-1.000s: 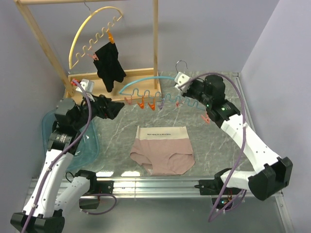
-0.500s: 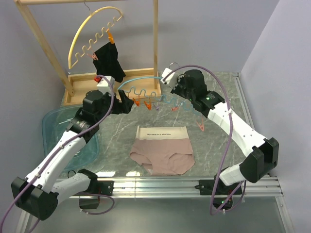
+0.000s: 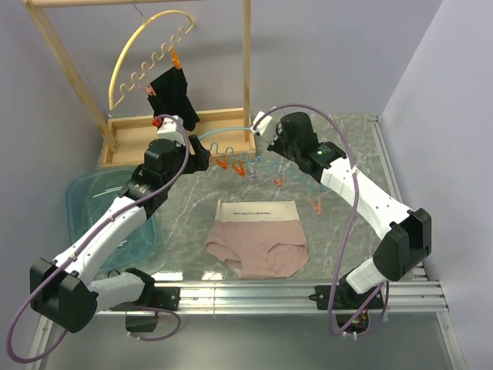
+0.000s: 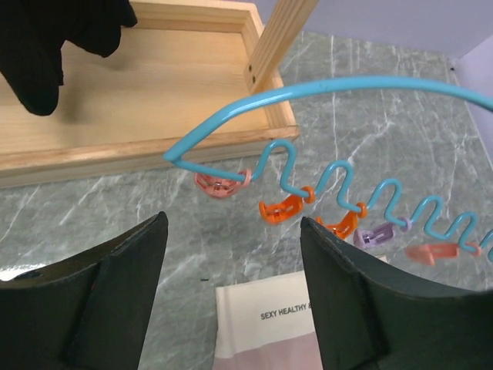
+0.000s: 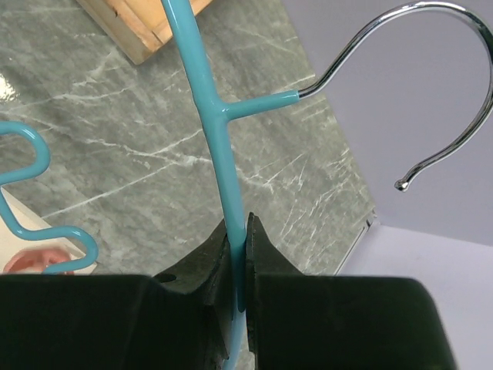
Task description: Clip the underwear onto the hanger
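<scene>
Blue plastic had shifted: within the last second the right gripper (image 5: 237, 247), pinched shut on the hanger (image 5: 218, 139) just below its hook, had carried it leftward above the table. The left gripper (image 4: 231, 262) had swung in under the hanger's left tip, jaws wide and empty, perhaps narrowing. The underwear (image 3: 256, 240) lay flat beneath, unmoved and unclipped, so an orange clip (image 4: 281, 210) probably came next.

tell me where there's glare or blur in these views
Top external: sharp overall, white glare patches on the table near its front edge. Left wrist: hanger crisp, left gripper dark and soft-edged. Right wrist: right gripper an underexposed black mass, hanger sharp.
</scene>
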`<state>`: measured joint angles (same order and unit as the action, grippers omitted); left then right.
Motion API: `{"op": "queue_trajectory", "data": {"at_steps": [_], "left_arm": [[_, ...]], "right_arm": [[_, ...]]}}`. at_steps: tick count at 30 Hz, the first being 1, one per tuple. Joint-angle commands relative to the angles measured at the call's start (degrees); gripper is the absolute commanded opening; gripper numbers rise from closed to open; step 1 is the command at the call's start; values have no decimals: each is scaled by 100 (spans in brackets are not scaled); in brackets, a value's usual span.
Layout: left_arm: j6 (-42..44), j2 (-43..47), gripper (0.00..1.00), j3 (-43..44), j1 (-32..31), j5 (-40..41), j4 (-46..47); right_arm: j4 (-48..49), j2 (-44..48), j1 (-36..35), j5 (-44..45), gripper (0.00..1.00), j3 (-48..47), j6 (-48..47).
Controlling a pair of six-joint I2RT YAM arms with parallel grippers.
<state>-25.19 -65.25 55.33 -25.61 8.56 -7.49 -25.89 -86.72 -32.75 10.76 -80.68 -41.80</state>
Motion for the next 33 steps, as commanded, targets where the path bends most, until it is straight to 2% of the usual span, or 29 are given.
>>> {"op": "queue_trajectory", "data": {"at_steps": [1, 17, 33], "left_arm": [[-135, -13, 74, -31, -23, 15, 563], [-65, -137, 69, -383, -32, -109, 907], [23, -427, 69, -356, -50, -170, 1442]], "right_arm": [[146, 67, -38, 110, 0, -439, 190], [-135, 85, -38, 49, 0, -668, 243], [-443, 155, -82, -136, 0, -844, 427]]}}
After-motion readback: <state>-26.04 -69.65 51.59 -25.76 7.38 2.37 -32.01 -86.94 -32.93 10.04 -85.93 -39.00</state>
